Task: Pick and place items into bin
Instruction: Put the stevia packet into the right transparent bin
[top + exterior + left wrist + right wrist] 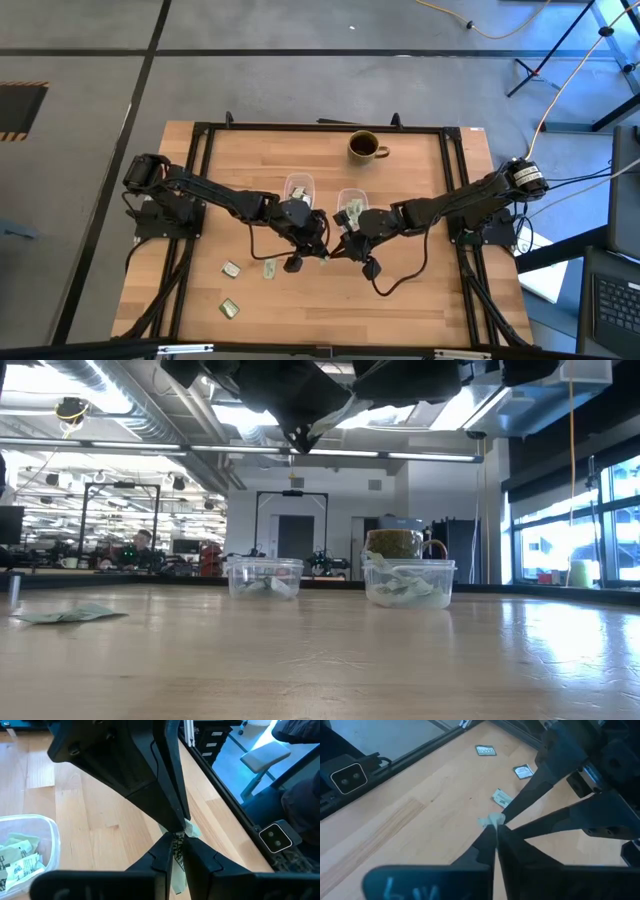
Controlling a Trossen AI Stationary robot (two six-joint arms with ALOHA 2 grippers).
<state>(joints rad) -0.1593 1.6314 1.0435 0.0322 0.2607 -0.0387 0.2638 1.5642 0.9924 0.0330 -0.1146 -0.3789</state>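
Observation:
My two grippers meet tip to tip above the table's middle, both shut on one small pale green and white packet [177, 851]. My left gripper [318, 247] comes from the left, my right gripper [344, 243] from the right. In the low view the fingertips [300, 438] hang well above the tabletop. Three more packets [231, 269] [269, 268] [229, 309] lie flat on the wood toward the near left. Two clear bins [298, 187] [350, 206] stand just beyond the grippers, each with packets inside. My left gripper pinches the packet's printed end [178, 862] between its two fingers, coming slanted downward from the table's left. The packet is lifted clear of the table. My right gripper pinches the packet's other, pale end [489, 820] between its fingertips, coming from the table's right and meeting the left fingers head-on.
A brown mug [365, 146] stands near the far edge, behind the right bin [410, 582]. The left bin [265, 578] sits beside it. A black frame [320, 127] rims the table. Loose packets [502, 797] lie on the wood beneath the grippers' left side.

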